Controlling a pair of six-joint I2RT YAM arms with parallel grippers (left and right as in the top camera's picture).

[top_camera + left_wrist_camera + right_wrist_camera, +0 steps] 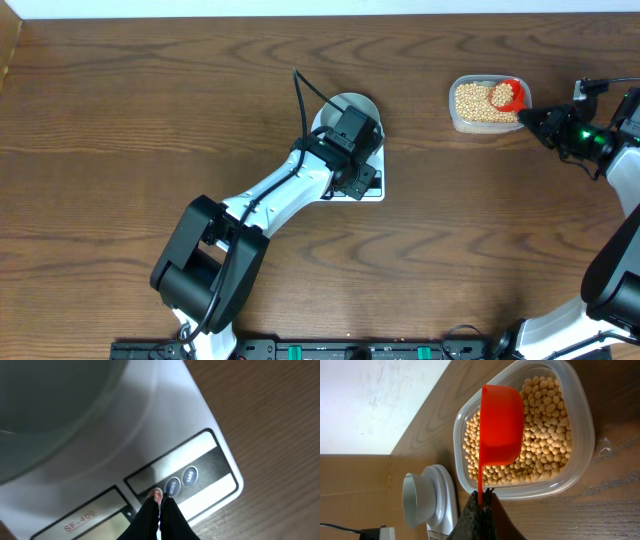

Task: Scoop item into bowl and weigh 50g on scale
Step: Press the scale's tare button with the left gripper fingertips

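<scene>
Nearest, the left gripper [161, 501] was shut and empty, its tips at a button on the scale [200, 425] carrying the bowl [50, 405]. Farther off, the right gripper [482, 496] clamped the red scoop [501, 425] by its thin handle over the beans [545, 425] in their tub [582, 435]. Light, hard and prone to rolling, the beans were likely better dug under than pinched.

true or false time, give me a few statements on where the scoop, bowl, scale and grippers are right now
1. The bowl sits on the scale. True.
2. The left gripper is open wide above the bowl. False: it is shut, with its tips down at the scale's buttons.
3. The right gripper holds a red scoop by its handle. True.
4. The scoop hangs over the bowl. False: it is over the clear tub of beans.
</scene>
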